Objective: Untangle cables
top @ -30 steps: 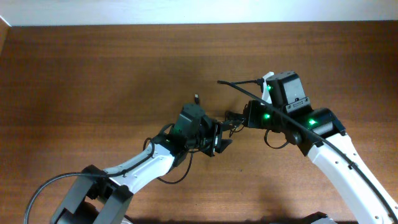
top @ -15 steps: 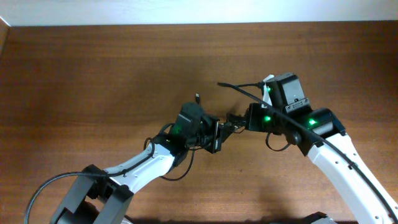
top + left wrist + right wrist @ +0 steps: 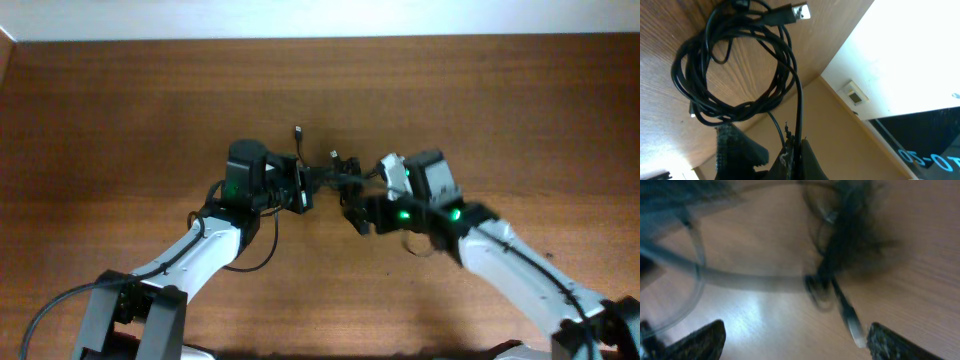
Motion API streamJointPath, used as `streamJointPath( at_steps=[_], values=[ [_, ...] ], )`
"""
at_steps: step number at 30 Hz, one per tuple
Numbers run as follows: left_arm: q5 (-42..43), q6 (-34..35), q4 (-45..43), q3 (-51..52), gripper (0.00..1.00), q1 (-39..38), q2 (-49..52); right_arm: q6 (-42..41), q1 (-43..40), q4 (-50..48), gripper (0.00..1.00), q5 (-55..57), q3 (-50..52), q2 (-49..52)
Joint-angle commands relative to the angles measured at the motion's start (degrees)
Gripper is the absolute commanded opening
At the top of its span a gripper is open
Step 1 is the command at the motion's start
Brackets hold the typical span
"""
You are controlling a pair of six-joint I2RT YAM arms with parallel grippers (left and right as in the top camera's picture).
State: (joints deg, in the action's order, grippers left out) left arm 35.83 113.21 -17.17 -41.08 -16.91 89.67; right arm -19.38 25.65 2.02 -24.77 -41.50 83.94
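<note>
The cables (image 3: 338, 172) are a tangle of thin black cords bunched between my two grippers near the middle of the table, with small plugs (image 3: 298, 131) sticking out toward the far side. In the left wrist view they hang as a loose coil (image 3: 735, 65) with a silver plug (image 3: 800, 11) at the top. My left gripper (image 3: 799, 146) is shut on a strand running down from that coil. My right gripper (image 3: 358, 212) sits just right of the tangle and a little nearer. In the blurred right wrist view it (image 3: 796, 342) stands open, a plug end (image 3: 851, 322) lying near its right finger.
The brown wooden table (image 3: 150, 110) stretches bare on all sides of the arms. A pale wall borders its far edge (image 3: 320, 38). Thicker black arm wiring (image 3: 255, 262) loops beside the left forearm.
Both arms have moved left, the left one also toward the far side with the tangle. The left gripper has closed on a strand. The right gripper has opened and let go.
</note>
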Motion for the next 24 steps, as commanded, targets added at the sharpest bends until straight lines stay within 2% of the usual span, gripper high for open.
streamJointPath(
  at_steps=[1,2,3,4,6,8,10,11,13,14,16,18,19,21,23,24],
  values=[
    [-1.1,-0.7,0.2,-0.3,0.00,0.3,-1.0,-4.3,5.7,-12.0,0.91,8.5,5.9,0.5],
    [-1.1,-0.7,0.1,-0.3,0.00,0.3,-1.0,-4.3,8.8,-16.0,0.85,17.1,6.0,2.8],
    [-1.1,-0.7,0.1,-0.3,0.00,0.3,-1.0,-5.2,10.0,-18.0,0.78,21.1,6.0,5.2],
    [-1.1,-0.7,0.1,-0.3,0.00,0.3,-1.0,-9.4,10.1,-20.3,0.77,27.2,6.0,10.0],
    [-1.0,-0.7,0.1,-0.3,0.00,0.6,-1.0,-10.2,9.0,-23.8,0.89,27.7,6.0,12.7],
    [-0.6,-0.7,0.1,-0.3,0.00,0.6,-1.0,-10.1,7.9,-26.0,0.91,31.7,6.0,12.7],
    [0.5,-0.7,0.1,-0.3,0.00,0.6,-1.0,-10.1,7.1,-28.5,0.74,32.1,5.9,12.9],
    [1.3,-0.7,0.1,-0.3,0.00,0.6,-1.0,-10.1,7.1,-30.2,0.73,32.0,5.9,12.9],
    [3.0,-0.1,0.1,-0.3,0.00,0.6,-1.0,-10.1,7.2,-33.1,0.53,30.3,5.9,13.0],
    [3.0,0.0,0.1,-0.3,0.00,0.6,-1.0,-10.1,7.1,-32.6,0.40,30.2,5.9,13.0],
    [3.5,0.8,-1.0,-0.3,0.00,0.6,-1.0,-10.1,7.1,-32.2,0.06,29.0,5.9,13.2],
    [3.2,0.8,-4.5,-0.3,0.00,1.6,-1.0,-9.4,7.1,-30.3,0.04,24.4,5.9,13.0],
    [1.1,-0.8,-3.4,-0.3,0.00,3.6,-1.0,-9.4,6.0,-26.3,0.04,19.6,5.9,11.4],
    [0.4,-12.5,-3.0,-0.3,0.00,10.4,-1.0,-9.4,1.6,-12.1,0.04,16.4,5.9,4.5],
    [9.8,-15.9,-3.5,-0.3,0.00,18.0,-1.0,-5.2,-5.7,1.6,0.04,16.4,5.9,-3.5],
    [16.9,-15.8,-8.0,-0.3,0.00,21.4,-1.0,-4.4,-10.0,6.2,0.04,16.3,5.9,-7.6]
  ],
)
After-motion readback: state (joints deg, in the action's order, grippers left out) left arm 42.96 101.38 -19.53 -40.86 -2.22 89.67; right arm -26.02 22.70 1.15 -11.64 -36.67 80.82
